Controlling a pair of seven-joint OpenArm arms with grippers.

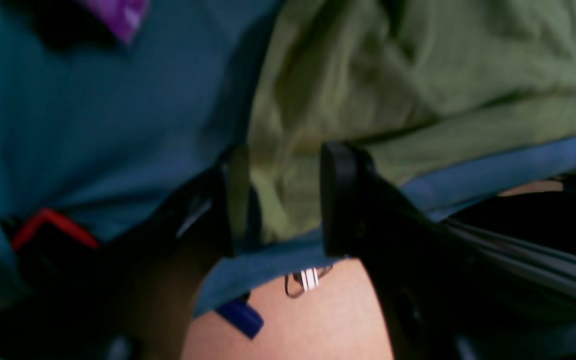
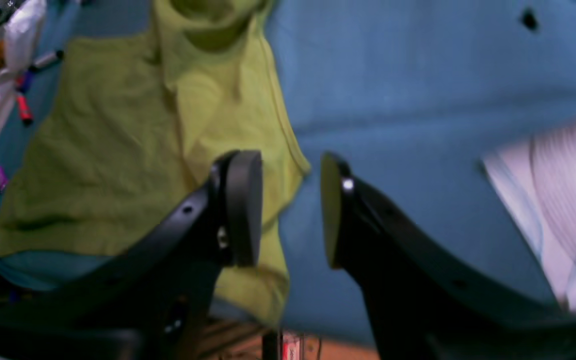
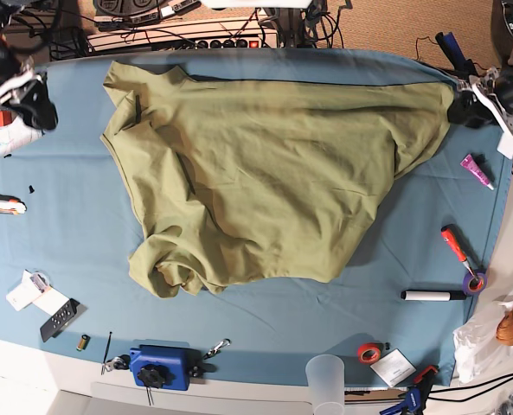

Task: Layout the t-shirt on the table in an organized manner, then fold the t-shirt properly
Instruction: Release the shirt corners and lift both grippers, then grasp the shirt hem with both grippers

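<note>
Spreading stage: t-shirt (image 3: 265, 181) lies rumpled across the surface (image 3: 83, 259); left hand (image 1: 280, 200) and right hand (image 2: 288, 210) both spread, empty; near hem needs smoothing next.

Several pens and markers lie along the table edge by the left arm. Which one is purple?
The small purple marker, lying just below the left gripper off the t-shirt's corner. The others near it are an orange-handled tool and a white marker.

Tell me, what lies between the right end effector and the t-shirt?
Only bare table cloth. In the base view, the right end effector stands apart from the t-shirt, with nothing on that stretch.
</note>
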